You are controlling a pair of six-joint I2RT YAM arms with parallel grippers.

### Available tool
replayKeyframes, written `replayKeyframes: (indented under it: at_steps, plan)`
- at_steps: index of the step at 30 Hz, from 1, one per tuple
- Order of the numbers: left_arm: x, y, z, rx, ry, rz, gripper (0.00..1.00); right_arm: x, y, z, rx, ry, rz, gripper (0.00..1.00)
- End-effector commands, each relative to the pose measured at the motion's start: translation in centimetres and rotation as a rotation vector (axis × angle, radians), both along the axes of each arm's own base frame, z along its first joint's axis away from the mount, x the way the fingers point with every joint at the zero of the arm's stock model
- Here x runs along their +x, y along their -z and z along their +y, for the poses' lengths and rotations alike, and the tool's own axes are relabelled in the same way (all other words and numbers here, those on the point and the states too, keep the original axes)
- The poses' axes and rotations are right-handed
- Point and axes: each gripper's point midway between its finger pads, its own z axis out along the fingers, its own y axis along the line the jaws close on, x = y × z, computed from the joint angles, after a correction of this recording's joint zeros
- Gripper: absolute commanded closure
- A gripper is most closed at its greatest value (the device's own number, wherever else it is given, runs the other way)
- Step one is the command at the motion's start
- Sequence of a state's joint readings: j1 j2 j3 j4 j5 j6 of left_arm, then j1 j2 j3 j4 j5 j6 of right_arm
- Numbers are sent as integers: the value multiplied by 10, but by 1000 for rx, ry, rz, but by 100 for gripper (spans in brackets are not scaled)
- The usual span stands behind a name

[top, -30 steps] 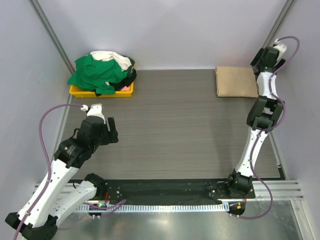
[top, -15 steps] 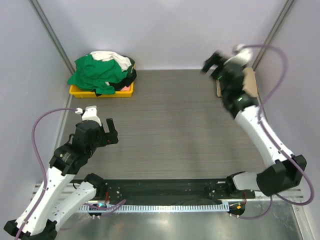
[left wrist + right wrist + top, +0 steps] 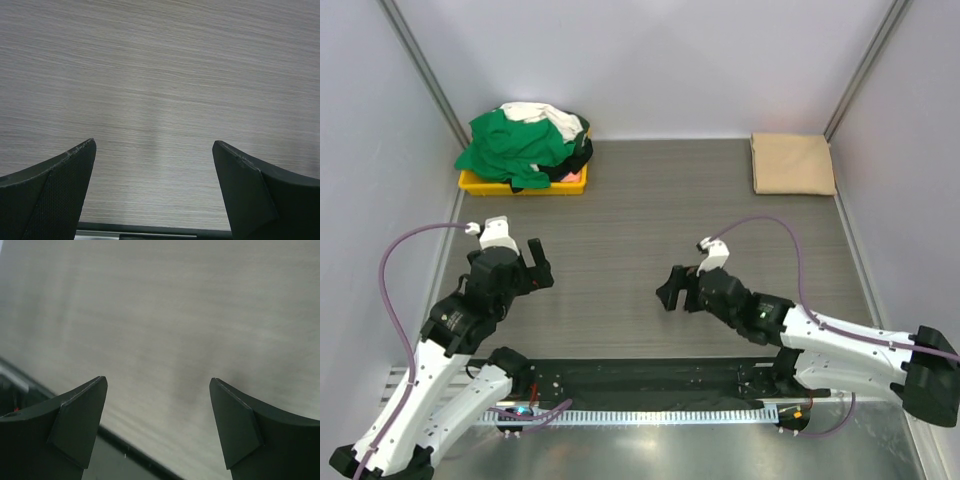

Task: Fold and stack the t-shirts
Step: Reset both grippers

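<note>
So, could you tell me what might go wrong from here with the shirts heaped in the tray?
The green shirt is tangled with a white shirt and a black one in the yellow tray; pulling it may drag them along or shift the tray.
It drapes over the tray's front rim, so the open left tool might pinch plastic.
The open right tool sits low over mid-table, where the arms could clash.

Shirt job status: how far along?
Done: one tan shirt lies folded in the far right corner. In hand: nothing; left pincer and right pincer are open over bare table. Left: the shirt pile, green on top, heaped unfolded on the yellow tray.
</note>
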State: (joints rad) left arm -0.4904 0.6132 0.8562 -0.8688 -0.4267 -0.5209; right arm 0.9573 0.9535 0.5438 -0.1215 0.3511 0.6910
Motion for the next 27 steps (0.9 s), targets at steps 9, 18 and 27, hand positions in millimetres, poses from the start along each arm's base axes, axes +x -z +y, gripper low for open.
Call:
replayKeyframes:
  at_steps: [9,18,27]
  plan:
    - [11,-13,7,-3,-85,-36,0,-41,16,46,88,-148,-22,5]
    - [7,-23,13,-21,-95,-97,0,-43,42,38,69,-156,-38,4]
    - [7,-22,14,-4,-94,-87,0,-50,59,24,68,-162,-45,4]
